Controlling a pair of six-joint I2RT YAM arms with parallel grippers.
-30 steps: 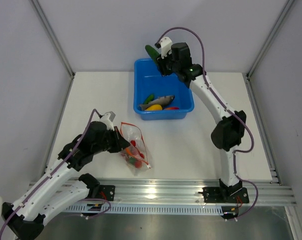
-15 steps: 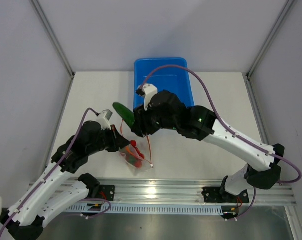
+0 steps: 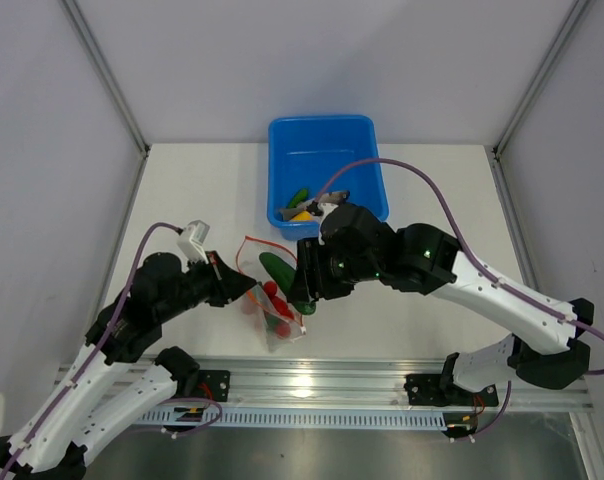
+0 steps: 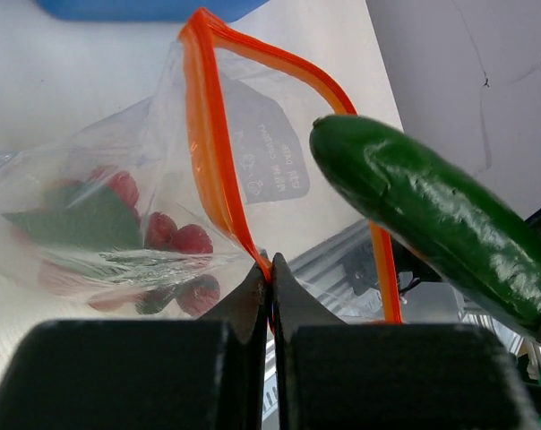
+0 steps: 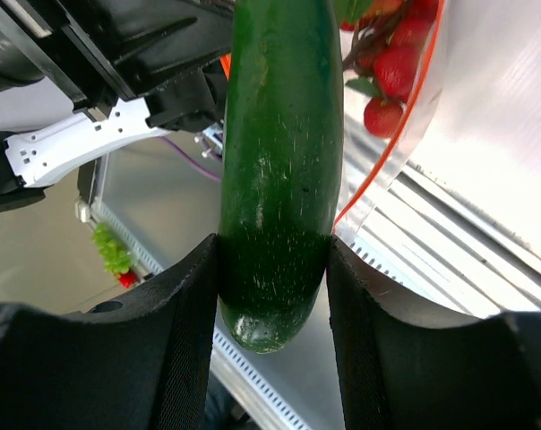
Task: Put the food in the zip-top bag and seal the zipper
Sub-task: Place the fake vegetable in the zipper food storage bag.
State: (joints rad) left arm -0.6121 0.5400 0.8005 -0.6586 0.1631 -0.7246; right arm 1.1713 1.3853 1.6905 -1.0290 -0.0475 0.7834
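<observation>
Looking down from the top camera, I see the bag [image 3: 274, 318] held up over the tabletop [image 3: 182, 190] between the two arms, toward the near edge, with the tub [image 3: 322, 140] well behind it. That view gives me the layout but little of the grips.

The left wrist camera fills that in. The left pincer [image 4: 270, 279] is closed on the zipper [image 4: 208, 152], pinching one lip of the mouth and holding it up so the orange-red strip forms an open loop. The right wrist camera shows what neither other view does: the right pincer [image 5: 273, 269] is clamped across the cucumber [image 5: 282, 134] close to its rear end, one pad on each side.

Seen from above, the cucumber's long axis runs diagonally from the right pincer up and left toward the left arm. Its free, blunt tip points at the bag's mouth. From the left wrist the tip sits within the outline of the zipper loop, but I cannot tell from that angle whether it has crossed the mouth.

The cucumber is dark glossy green, thick and smooth, with rounded ends and fine pale scratches on its skin. Through the clear, crinkled plastic I can make out small red tomatoes [image 4: 176, 235] and green bits [image 4: 82, 224] at the bottom of the bag.
</observation>
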